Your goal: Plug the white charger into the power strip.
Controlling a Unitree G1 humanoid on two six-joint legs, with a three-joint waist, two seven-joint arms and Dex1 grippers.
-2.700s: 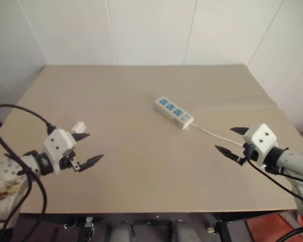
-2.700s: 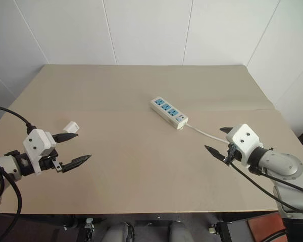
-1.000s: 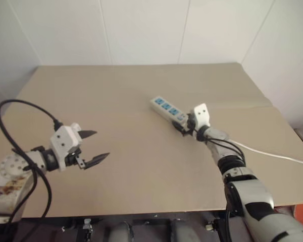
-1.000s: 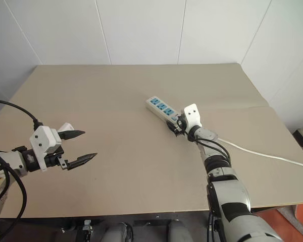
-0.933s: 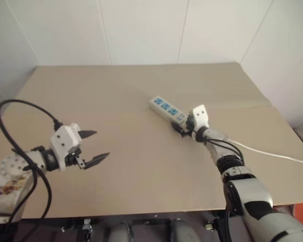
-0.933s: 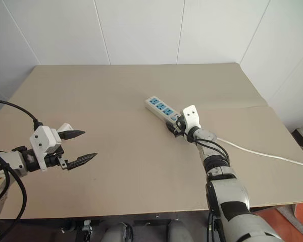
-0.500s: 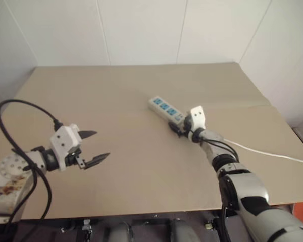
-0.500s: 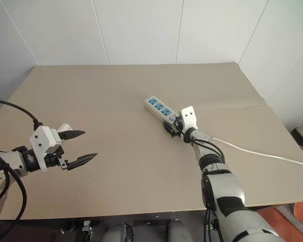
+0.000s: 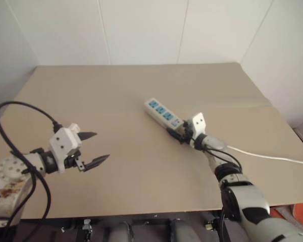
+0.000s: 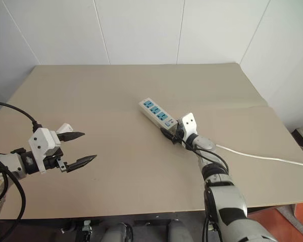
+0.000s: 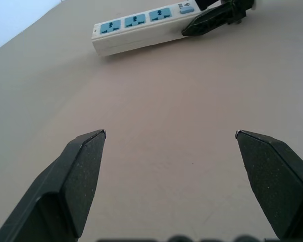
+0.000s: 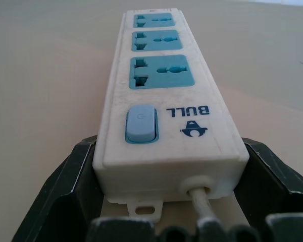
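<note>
White cube-shaped plastic charger [image 10: 64, 128] lies on the tan worktop [image 10: 121, 96] just beyond the left hand [image 10: 77, 147], whose black fingers stand wide apart around nothing. Well apart, mid-worktop, the long flat white power strip with three blue sockets [image 9: 161, 112] has its switch end clamped between the right hand's [image 9: 178, 135] fingers. Risks, as judged: the angled strip could pivot or slip in that end-only grip, and its white cord [image 9: 267, 156] could drag.

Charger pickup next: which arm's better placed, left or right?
Left. Its end effector is open and free, and the white charger lies right beside it. The right end effector is clamped on the switch end of the power strip, far from the charger.
</note>
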